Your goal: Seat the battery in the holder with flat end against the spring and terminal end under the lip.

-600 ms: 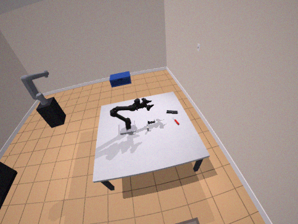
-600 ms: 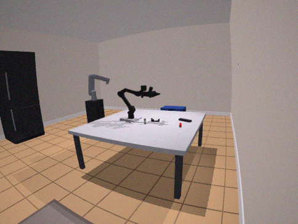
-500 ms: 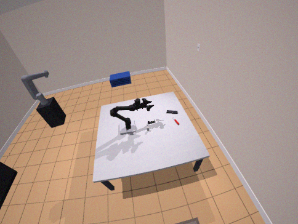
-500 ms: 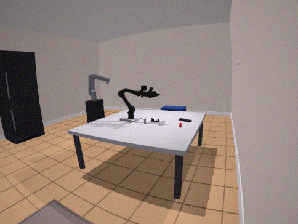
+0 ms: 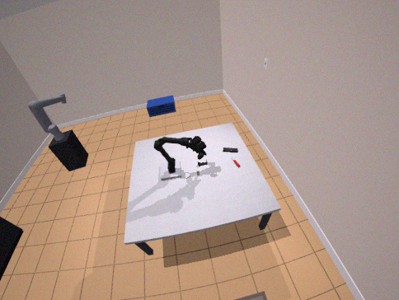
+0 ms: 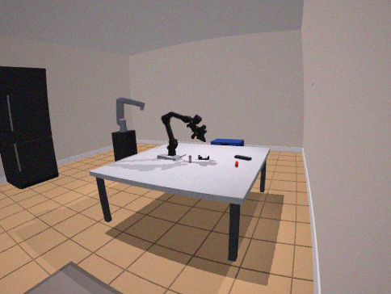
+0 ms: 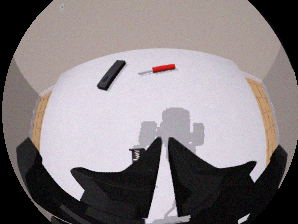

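Observation:
The battery (image 5: 198, 173) (image 6: 190, 159) is a small grey cylinder standing upright on the white table (image 5: 231, 198) (image 6: 210, 182). I cannot make it out in the wrist view. The holder (image 5: 202, 164) (image 6: 203, 158) (image 7: 133, 155) is small and black, with a metal spring visible in the wrist view, where the left finger partly covers it. It sits beside the battery, apart from it. Its lip is too small to tell. My gripper (image 5: 200, 157) (image 6: 203, 140) (image 7: 164, 140) points down and forward above the table. Its fingers are nearly together with nothing between them.
A black remote-like bar (image 5: 230, 150) (image 6: 242, 157) (image 7: 111, 75) and a red-handled screwdriver (image 5: 237, 163) (image 6: 237, 164) (image 7: 164, 68) lie on the table, farther out from the arm's base than the holder. The gripper's shadow falls on the table near the holder.

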You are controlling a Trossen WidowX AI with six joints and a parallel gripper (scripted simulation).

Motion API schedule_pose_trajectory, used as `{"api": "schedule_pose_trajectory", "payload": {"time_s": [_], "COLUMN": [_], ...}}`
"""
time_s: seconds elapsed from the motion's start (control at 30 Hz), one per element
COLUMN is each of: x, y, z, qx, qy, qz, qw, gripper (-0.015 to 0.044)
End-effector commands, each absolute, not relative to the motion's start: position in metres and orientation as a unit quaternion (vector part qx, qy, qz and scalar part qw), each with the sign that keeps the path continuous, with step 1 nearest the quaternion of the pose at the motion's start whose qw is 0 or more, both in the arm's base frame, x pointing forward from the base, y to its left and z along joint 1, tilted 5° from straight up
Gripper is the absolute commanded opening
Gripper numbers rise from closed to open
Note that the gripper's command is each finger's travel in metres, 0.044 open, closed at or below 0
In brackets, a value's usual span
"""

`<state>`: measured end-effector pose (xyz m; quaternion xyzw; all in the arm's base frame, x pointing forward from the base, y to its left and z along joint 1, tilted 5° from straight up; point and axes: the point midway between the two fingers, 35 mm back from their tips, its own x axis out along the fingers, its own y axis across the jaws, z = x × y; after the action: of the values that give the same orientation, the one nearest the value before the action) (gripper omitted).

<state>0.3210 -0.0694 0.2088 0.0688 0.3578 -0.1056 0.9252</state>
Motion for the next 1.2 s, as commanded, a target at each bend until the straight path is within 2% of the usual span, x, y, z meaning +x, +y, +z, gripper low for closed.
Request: {"api": "schedule_pose_trajectory", "payload": {"time_s": [0.0, 0.6, 0.97, 1.17], "x": [0.255, 0.248, 0.256, 0.256], "y": [-0.099, -0.1, -0.101, -0.101], "z": [0.158, 0.156, 0.082, 0.078], "qx": [0.182, 0.191, 0.192, 0.192], "qy": [0.629, 0.647, 0.647, 0.647], "qz": [-0.17, -0.174, -0.174, -0.174], "qw": [0.736, 0.717, 0.717, 0.717], "gripper": [0.0, 0.0, 0.0, 0.0]}}
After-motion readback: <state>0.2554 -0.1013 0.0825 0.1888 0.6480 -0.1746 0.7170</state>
